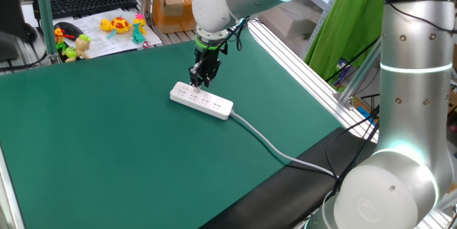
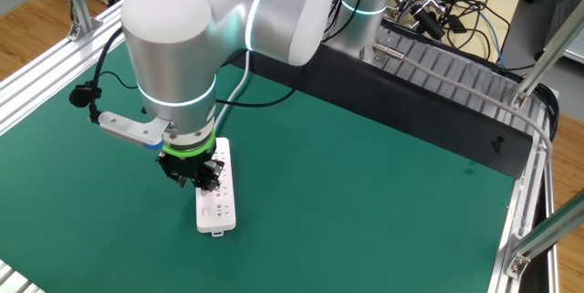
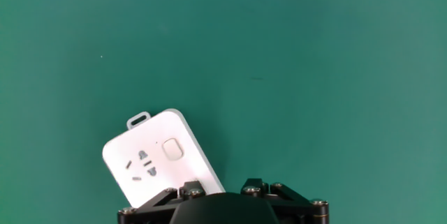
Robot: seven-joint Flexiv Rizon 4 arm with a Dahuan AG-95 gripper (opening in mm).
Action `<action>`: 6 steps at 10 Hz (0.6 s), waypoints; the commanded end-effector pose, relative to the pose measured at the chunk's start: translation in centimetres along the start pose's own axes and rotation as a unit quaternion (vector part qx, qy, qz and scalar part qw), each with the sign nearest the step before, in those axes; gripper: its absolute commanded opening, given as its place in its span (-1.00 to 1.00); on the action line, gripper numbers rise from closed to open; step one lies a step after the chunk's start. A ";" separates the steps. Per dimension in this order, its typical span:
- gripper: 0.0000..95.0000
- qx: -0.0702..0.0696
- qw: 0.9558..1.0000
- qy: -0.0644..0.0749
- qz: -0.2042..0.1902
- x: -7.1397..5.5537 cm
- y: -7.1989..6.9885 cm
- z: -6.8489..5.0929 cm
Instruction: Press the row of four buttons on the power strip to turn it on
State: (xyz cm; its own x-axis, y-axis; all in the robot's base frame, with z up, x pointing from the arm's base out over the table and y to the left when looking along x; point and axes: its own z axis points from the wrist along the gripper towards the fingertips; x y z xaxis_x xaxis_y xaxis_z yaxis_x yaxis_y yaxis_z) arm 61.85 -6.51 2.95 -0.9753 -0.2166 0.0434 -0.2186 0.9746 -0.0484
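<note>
Green mat [image 1: 86,143] mostly bare; power strip [image 1: 202,100] sits mid-table, far edge cluttered. Gripper [image 1: 200,79] over its end, can't tell how open.

The power strip [image 1: 202,100] is seen from across the table in one fixed view, from high behind the arm in the other, and close overhead in the hand view.

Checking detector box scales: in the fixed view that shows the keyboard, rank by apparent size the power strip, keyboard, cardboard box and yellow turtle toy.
1. Black keyboard
2. Brown cardboard box
3. Long white plastic power strip, clearly smaller; keyboard sits farther back
4. Yellow turtle toy
</note>
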 end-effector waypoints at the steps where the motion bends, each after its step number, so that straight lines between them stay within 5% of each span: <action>1: -0.20 -0.003 1.000 0.001 -0.002 -0.4 0.1 -0.2; 6: -0.20 -0.005 1.000 -0.001 0.005 -0.6 0.5 -0.5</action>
State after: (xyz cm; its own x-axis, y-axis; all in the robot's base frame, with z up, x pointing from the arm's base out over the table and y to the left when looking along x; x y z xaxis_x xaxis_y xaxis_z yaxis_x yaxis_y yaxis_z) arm 62.29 -5.55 3.27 -0.9783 -0.2041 0.0366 -0.2055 0.9778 -0.0396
